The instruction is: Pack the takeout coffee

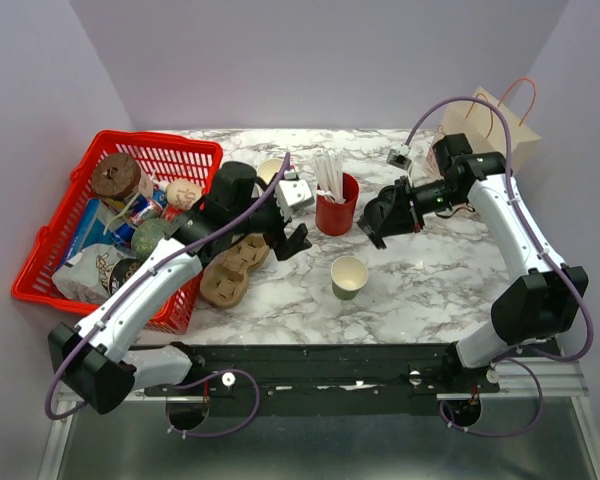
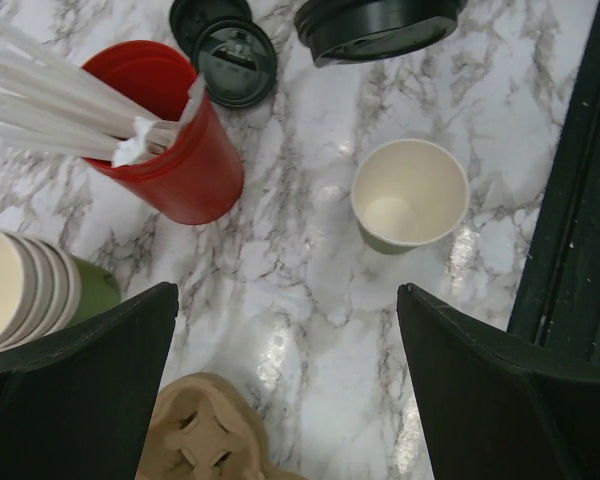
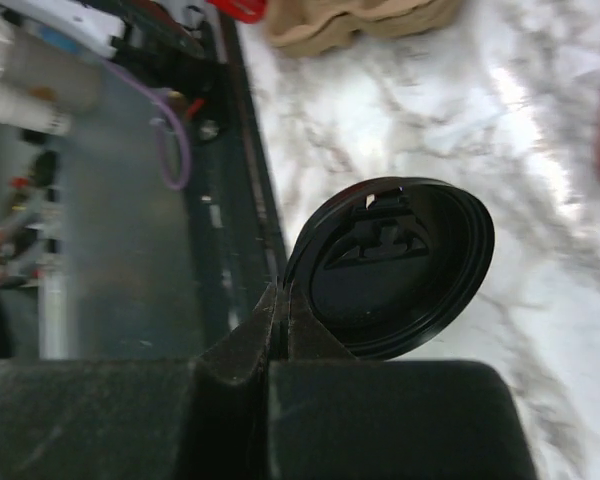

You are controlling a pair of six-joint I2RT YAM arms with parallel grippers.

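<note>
Takeout coffee cup (image 1: 349, 276) stands lidless on the marble bench (image 1: 430, 270), lower centre of our top view. We see the black lid (image 3: 395, 265) clamped by its rim in the right pincer (image 3: 280, 305) (jaws pressed together), while the left pincer (image 2: 287, 295) gapes wide.

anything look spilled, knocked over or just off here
Nothing is spilled or damaged. The only oddity is that the green cup stands upright on the table with no lid and looks empty, while a black lid is pinched by its rim in the shut right gripper.
</note>
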